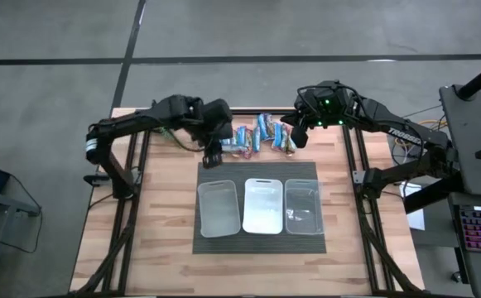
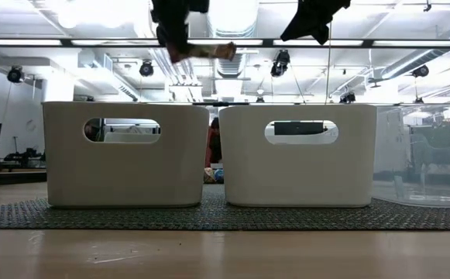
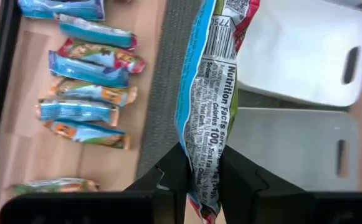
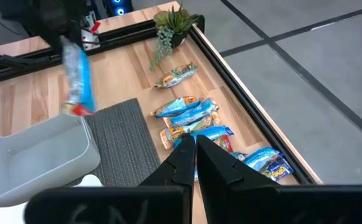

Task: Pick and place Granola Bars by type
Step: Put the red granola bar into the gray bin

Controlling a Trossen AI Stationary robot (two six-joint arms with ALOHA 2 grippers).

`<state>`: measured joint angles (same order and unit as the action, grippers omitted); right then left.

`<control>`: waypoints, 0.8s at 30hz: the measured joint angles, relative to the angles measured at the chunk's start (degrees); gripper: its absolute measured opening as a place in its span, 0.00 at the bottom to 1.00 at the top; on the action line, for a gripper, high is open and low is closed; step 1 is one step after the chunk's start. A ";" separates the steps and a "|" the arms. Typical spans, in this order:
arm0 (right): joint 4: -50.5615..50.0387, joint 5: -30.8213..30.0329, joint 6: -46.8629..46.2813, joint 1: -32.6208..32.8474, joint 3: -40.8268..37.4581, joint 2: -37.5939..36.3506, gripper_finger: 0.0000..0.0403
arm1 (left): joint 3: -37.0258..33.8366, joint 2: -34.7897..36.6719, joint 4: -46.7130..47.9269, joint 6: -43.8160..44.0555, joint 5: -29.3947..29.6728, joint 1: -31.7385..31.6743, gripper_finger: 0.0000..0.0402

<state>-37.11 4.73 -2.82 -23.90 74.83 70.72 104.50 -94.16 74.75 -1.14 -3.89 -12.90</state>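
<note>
Above bins (image 1: 218, 209), left gripper (image 3: 200, 177) gripping bar (image 3: 210, 93)

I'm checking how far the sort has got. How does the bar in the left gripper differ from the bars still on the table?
The held bar is lifted off the table, clamped in the left gripper; the loose bars lie flat on the wood. The held bar sticks out sideways, near the left bin; the loose ones sit in a cluster beyond the mat. All are slim wrapped bars, mostly blue.
</note>
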 joint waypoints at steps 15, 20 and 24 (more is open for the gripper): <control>0.01 0.33 -1.72 0.02 0.00 -0.22 0.02 | -0.60 4.85 0.66 5.42 1.42 6.20 0.14; -0.08 0.46 -1.70 0.02 0.00 -0.24 0.02 | -0.50 8.04 -1.37 6.10 1.92 6.38 0.11; -0.12 0.47 -1.69 0.02 0.00 -0.24 0.02 | -0.50 11.24 -1.91 7.85 1.62 6.48 0.09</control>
<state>-37.23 5.20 -4.51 -23.88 74.83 70.48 104.01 -82.92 72.84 6.70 -2.27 -6.42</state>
